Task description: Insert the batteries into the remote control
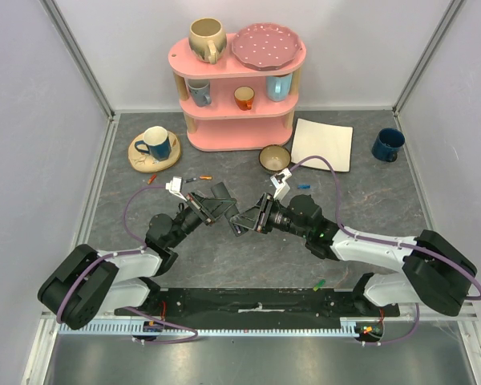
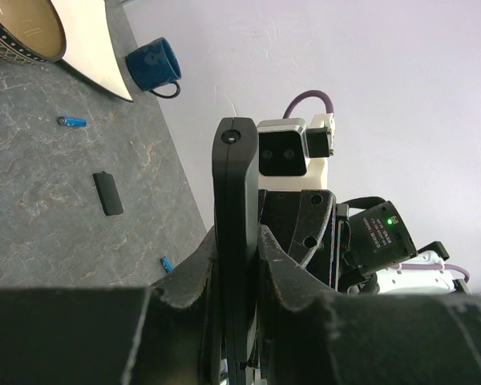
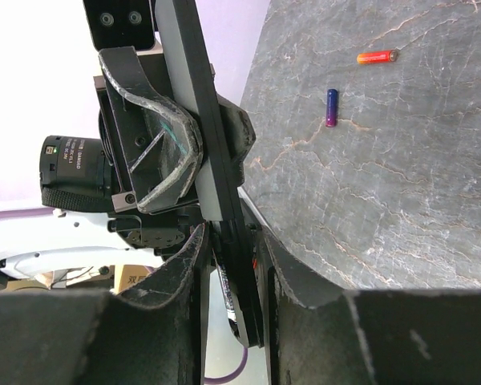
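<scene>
Your left gripper reaches in from the lower left, wrist rolled, fingers clenched on the remote control, which is held edge-on above the table at frame centre. Your right gripper meets it from the right with its fingers flanking the slab's end; they are gripping it. Along the top, a blue mug sits on a woven plate, cups stand in the pink shelf, then come a bowl and a dark blue mug.

Grey table carries pink shelf, scattered batteries, bowl, blue mug.
</scene>
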`<state>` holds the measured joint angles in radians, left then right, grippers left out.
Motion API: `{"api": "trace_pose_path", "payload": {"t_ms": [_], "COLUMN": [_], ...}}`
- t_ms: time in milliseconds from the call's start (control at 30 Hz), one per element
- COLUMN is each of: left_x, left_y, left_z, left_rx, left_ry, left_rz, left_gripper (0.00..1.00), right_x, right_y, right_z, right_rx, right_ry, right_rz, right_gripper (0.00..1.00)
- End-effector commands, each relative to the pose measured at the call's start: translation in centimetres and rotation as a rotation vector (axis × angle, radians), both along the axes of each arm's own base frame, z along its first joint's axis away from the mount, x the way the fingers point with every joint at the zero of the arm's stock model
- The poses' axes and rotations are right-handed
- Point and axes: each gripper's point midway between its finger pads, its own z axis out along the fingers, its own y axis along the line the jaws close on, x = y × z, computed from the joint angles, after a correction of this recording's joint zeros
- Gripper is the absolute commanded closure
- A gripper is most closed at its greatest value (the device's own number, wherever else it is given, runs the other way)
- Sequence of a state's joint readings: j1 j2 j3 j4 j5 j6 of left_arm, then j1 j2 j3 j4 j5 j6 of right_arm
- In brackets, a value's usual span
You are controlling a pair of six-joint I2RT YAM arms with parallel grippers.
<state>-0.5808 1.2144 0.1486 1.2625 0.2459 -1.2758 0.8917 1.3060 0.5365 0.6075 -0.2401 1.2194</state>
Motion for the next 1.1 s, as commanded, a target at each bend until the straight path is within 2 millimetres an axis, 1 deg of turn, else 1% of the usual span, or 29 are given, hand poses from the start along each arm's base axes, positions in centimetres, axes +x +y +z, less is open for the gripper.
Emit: {"api": "trace_pose_path", "payload": {"t_ms": [0, 67, 167, 333, 433, 467, 500, 533, 600, 633, 800, 833, 900, 933, 1000, 1067], "left_x": [-2.6, -2.6, -2.6, -2.6, -2.5, -2.5, -2.4, -2.5, -2.4, -2.4, -2.5, -2.5, -2.5, -2.5, -2.5, -2.4], "left_y": [1.7, 1.7, 1.6, 1.5, 1.2, 1.1, 0.9, 0.8, 0.7, 0.6, 0.4, 0.4, 0.3, 0.3, 0.3, 0.3], "left_z": [10.6, 10.8, 10.6, 10.0, 9.1, 8.9, 8.4, 8.2, 7.8, 7.6, 7.3, 7.2, 7.1, 6.8, 6.7, 6.6], "left_rx": [-0.249, -0.253, -0.249, -0.241, -0.235, -0.233, -0.226, -0.228, -0.224, -0.224, -0.219, -0.216, -0.212, -0.209, -0.207, -0.205], "left_ry": [-0.365, -0.367, -0.362, -0.343, -0.305, -0.298, -0.282, -0.267, -0.250, -0.240, -0.230, -0.227, -0.225, -0.219, -0.216, -0.214], "left_rz": [-0.001, -0.001, -0.004, -0.012, -0.030, -0.038, -0.045, -0.057, -0.064, -0.069, -0.083, -0.083, -0.088, -0.087, -0.087, -0.084], "left_gripper": [0.98, 0.98, 0.98, 0.98, 0.98, 0.98, 0.98, 0.98, 0.98, 0.98, 0.98, 0.98, 0.98, 0.98, 0.98, 0.98], "right_x": [-0.8, -0.8, -0.8, -0.8, -0.6, -0.4, -0.4, -0.4, -0.3, -0.2, -0.2, -0.1, 0.0, 0.0, 0.1, 0.3], "right_y": [-0.3, -0.3, -0.3, -0.3, -0.4, -0.3, -0.5, -0.4, -0.5, -0.6, -0.6, -0.6, -0.6, -0.5, -0.6, -0.8], "right_z": [-3.2, -3.3, -3.3, -2.7, -2.3, -1.6, -1.9, -1.7, -1.4, -1.1, -0.6, -0.3, -0.3, 0.1, 0.2, 0.6], "right_rx": [-0.086, -0.091, -0.093, -0.092, -0.111, -0.114, -0.134, -0.138, -0.138, -0.136, -0.133, -0.129, -0.137, -0.133, -0.137, -0.132], "right_ry": [0.057, 0.058, 0.058, 0.039, 0.025, 0.002, 0.006, 0.002, -0.009, -0.013, -0.025, -0.032, -0.034, -0.040, -0.042, -0.050], "right_rz": [0.024, 0.026, 0.027, 0.031, 0.024, 0.025, 0.028, 0.031, 0.028, 0.027, 0.036, 0.038, 0.038, 0.038, 0.037, 0.030], "right_gripper": [0.84, 0.92, 1.00, 1.00, 1.00, 1.00, 0.96, 0.86, 0.77, 0.72, 0.59, 0.55, 0.52, 0.48, 0.44, 0.42]}}
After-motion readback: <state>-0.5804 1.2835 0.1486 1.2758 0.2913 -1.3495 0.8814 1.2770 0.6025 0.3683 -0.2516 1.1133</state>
